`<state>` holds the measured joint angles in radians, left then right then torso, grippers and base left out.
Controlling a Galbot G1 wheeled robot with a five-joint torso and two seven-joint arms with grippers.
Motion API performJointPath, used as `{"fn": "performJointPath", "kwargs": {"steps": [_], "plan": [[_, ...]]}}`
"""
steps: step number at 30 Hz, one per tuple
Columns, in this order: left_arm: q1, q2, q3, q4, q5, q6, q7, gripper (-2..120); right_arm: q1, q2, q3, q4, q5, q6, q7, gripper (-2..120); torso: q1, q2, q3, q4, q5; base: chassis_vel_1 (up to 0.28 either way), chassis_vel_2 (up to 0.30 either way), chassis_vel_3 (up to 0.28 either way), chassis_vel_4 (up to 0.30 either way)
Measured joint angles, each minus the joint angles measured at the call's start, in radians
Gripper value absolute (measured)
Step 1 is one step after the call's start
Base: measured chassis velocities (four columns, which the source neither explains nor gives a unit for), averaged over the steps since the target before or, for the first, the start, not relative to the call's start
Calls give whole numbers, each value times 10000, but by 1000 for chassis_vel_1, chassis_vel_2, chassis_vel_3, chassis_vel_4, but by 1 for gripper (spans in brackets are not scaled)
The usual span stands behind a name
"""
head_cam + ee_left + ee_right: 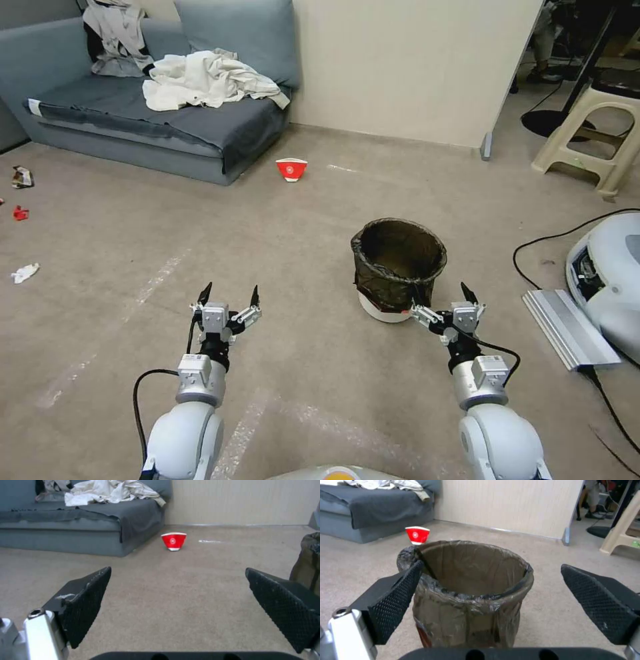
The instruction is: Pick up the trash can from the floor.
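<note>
My right claw (441,300) hangs low with its two black, cross-hatched fingers (393,600) spread wide, and the small round white plastic trash can (399,270) lined with a crinkled dark brown-black bag stands upright just ahead of it on the smooth beige-grey floor (300,233), close enough that in the head view one fingertip overlaps the bag near the white base. I judge I hold the claw this wide because the bin's folded-over rim is a broad target. From the wrist, one finger lies against the near edge of the rim, though I cannot tell whether it touches, and the other stands well clear to the far side, with nothing pinched between them. The bin sits slightly off to one side of the claw's centre line, so I would judge the approach wants a small sideways correction before closing. My left claw (227,297), also spread and holding nothing, hovers over bare floor well apart from the bin, which lies off to its right; I take it as waiting. Far beyond both claws, near the corner of the grey fabric sofa (167,120), sits a small red-and-white bowl (291,169), which is not my target.
</note>
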<state>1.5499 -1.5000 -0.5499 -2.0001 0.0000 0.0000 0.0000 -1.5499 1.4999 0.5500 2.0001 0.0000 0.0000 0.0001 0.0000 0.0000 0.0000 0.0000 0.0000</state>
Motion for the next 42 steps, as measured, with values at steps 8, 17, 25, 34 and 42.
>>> {"fn": "performJointPath", "kwargs": {"steps": [8, 17, 25, 34, 42], "plan": [[1, 0, 0, 0, 0, 0, 1, 100, 0, 0, 0, 0, 0, 0, 0, 100, 1, 0, 0, 0, 0, 0, 0, 0, 0], [1, 0, 0, 0, 0, 0, 0, 100, 0, 0, 0, -1, 0, 0, 0, 100, 0, 0, 0, 0, 0, 0, 0, 0, 0], [0, 0, 0, 0, -1, 0, 0, 100, 0, 0, 0, -1, 0, 0, 0, 100, 1, 0, 0, 0, 0, 0, 0, 0, 0], [0, 0, -1, 0, -1, 0, 0, 100, 0, 0, 0, -1, 0, 0, 0, 100, 1, 0, 0, 0, 0, 0, 0, 0, 0], [446, 76, -177, -587, -2, -7, -99, 100, -283, 147, 49, 610, 79, -77, 20, 100, 1, 0, 0, 0, 0, 0, 0, 0, 0]]}}
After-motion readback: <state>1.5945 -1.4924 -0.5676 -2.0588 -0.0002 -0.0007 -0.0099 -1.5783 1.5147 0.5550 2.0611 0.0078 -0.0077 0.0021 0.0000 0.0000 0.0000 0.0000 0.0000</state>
